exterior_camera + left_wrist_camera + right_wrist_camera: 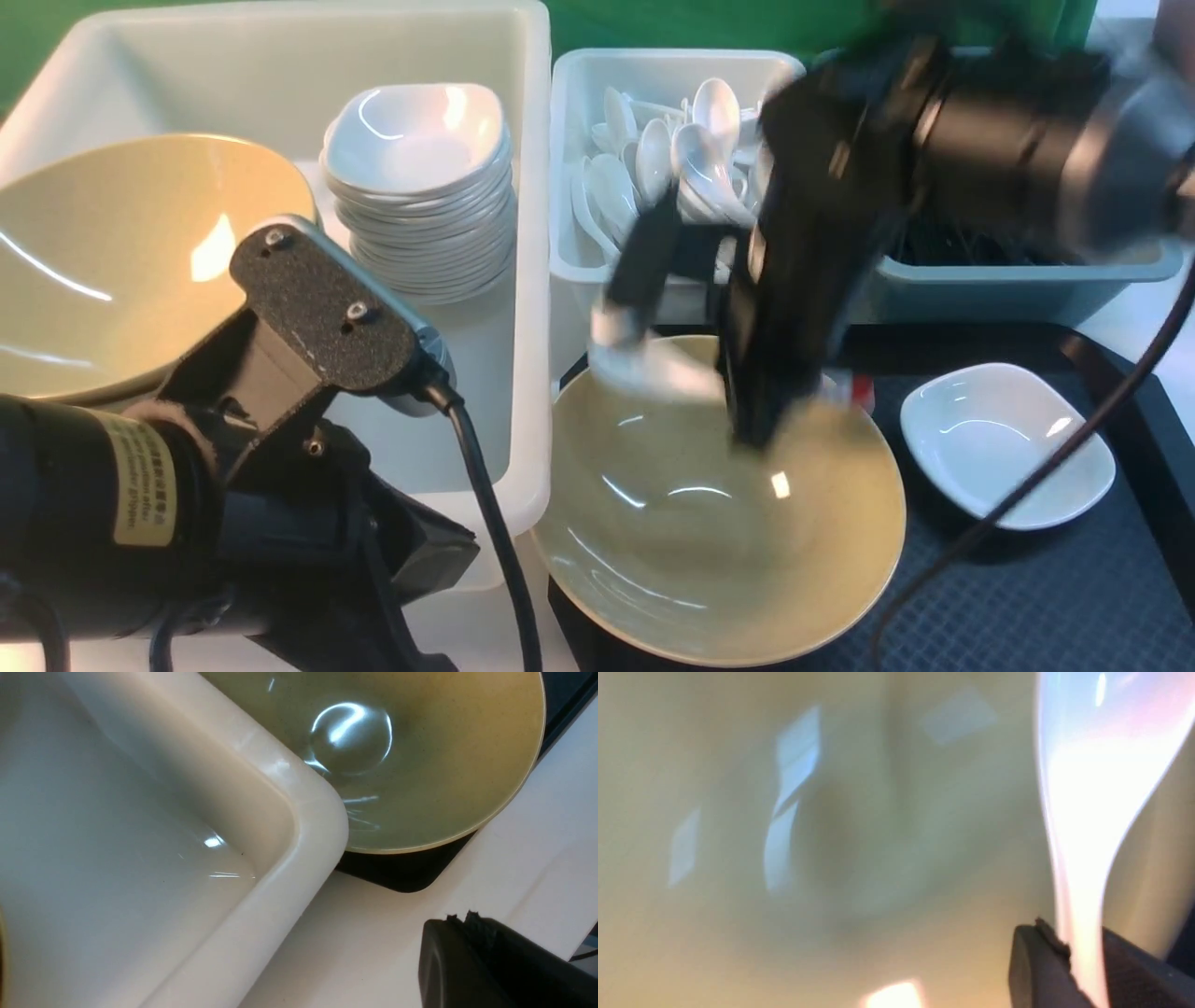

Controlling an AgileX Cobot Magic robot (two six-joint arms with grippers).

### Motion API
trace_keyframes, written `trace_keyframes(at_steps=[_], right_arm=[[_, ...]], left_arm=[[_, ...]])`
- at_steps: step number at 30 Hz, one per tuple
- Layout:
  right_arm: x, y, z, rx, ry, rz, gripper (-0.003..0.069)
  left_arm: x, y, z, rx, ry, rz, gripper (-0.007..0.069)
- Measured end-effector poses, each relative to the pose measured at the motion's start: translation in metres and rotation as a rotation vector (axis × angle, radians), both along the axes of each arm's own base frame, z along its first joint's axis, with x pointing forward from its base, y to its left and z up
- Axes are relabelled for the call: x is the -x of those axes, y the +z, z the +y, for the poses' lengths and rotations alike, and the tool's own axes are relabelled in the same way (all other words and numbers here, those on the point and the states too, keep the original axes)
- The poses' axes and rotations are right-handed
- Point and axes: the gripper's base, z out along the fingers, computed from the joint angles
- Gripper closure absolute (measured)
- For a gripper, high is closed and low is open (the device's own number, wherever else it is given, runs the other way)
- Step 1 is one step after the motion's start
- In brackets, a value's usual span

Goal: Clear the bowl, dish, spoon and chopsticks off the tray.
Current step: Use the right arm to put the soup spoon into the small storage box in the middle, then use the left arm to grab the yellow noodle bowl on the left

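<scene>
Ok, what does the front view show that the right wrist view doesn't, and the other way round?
Front only: the dish on the tray, the white tub with stacked dishes, and the spoon bin. Right wrist only: a close view of the spoon handle pinched between the jaws. Both: the bowl and the spoon, which is motion-blurred in front.

we see an olive-tan bowl [719, 523], a black tray [1074, 597] with a diamond pattern, a glossy white dish [1004, 439] and a white spoon [653, 369] with a red tip. the tub [280, 56] is white, the bin [1008, 285] grey-blue, the backdrop [653, 23] green.
</scene>
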Motion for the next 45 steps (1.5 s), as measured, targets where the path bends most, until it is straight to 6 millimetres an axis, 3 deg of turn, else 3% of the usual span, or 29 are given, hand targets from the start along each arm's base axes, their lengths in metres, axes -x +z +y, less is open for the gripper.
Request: trace_keyframes(at_steps=[1, 2, 4, 8, 9, 14, 16, 19, 20, 22, 23, 24, 26, 27, 31, 35, 39, 42, 45], right_arm=[[-0.012, 0.018, -0.005, -0.054, -0.054, -0.063, 0.0528], [-0.014, 0.021, -0.006, -0.063, -0.063, -0.072, 0.0528], [-0.038, 0.046, -0.017, -0.186, -0.195, -0.195, 0.0528], [-0.085, 0.06, -0.033, -0.424, -0.408, -0.387, 0.0528], [-0.088, 0.06, -0.035, -0.434, -0.418, -0.396, 0.0528], [-0.134, 0.022, -0.038, -0.605, -0.557, -0.468, 0.0519], [-0.142, 0.011, -0.037, -0.622, -0.582, -0.462, 0.0504], [-0.157, -0.008, -0.032, -0.668, -0.63, -0.452, 0.0367], [-0.158, -0.009, -0.032, -0.671, -0.633, -0.451, 0.0345], [-0.16, -0.008, -0.031, -0.649, -0.654, -0.422, 0.0214], [-0.159, -0.005, -0.032, -0.641, -0.658, -0.415, 0.0194], [-0.154, 0.001, -0.035, -0.576, -0.686, -0.354, 0.0122], [-0.15, 0.01, -0.038, -0.537, -0.69, -0.327, 0.0096], [-0.138, 0.021, -0.043, -0.43, -0.664, -0.267, 0.0076], [-0.108, 0.05, -0.056, -0.262, -0.567, -0.171, 0.0097], [-0.072, 0.086, -0.062, -0.297, -0.471, -0.126, 0.0172], [-0.012, 0.115, -0.065, -0.345, -0.385, -0.099, 0.0282], [0.029, 0.12, -0.076, -0.343, -0.35, -0.083, 0.0358], [0.074, 0.121, -0.098, -0.362, -0.35, -0.117, 0.0445]], left_arm=[[0.0, 0.0, 0.0, -0.001, 0.0, -0.001, 0.0636], [0.0, 0.0, 0.0, -0.001, 0.0, -0.001, 0.0636], [0.0, 0.0, 0.0, -0.001, 0.0, -0.002, 0.0636], [-0.001, 0.001, 0.0, 0.007, 0.001, -0.008, 0.0636], [-0.001, 0.001, -0.001, 0.008, 0.002, -0.008, 0.0636], [0.0, 0.002, -0.003, 0.044, 0.004, 0.001, 0.0636], [0.0, 0.002, -0.003, 0.053, 0.006, 0.003, 0.0636], [0.0, 0.003, -0.005, 0.079, 0.008, 0.007, 0.0636], [0.0, 0.004, -0.005, 0.082, 0.008, 0.007, 0.0636], [0.001, 0.004, -0.007, 0.107, 0.018, 0.024, 0.0636], [0.001, 0.004, -0.007, 0.113, 0.019, 0.028, 0.0636], [0.002, 0.005, -0.008, 0.137, 0.031, 0.054, 0.0636], [0.003, 0.005, -0.009, 0.149, 0.034, 0.066, 0.0636], [0.002, 0.007, -0.012, 0.162, 0.036, 0.083, 0.0636], [-0.009, 0.018, -0.022, 0.132, 0.029, 0.092, 0.0636], [-0.03, 0.032, -0.038, 0.04, 0.016, 0.077, 0.0631], [-0.053, 0.043, -0.06, 0.019, 0.01, 0.06, 0.0582], [-0.066, 0.045, -0.073, 0.012, 0.001, 0.062, 0.051], [-0.084, 0.036, -0.091, -0.038, -0.016, 0.086, 0.0391]])
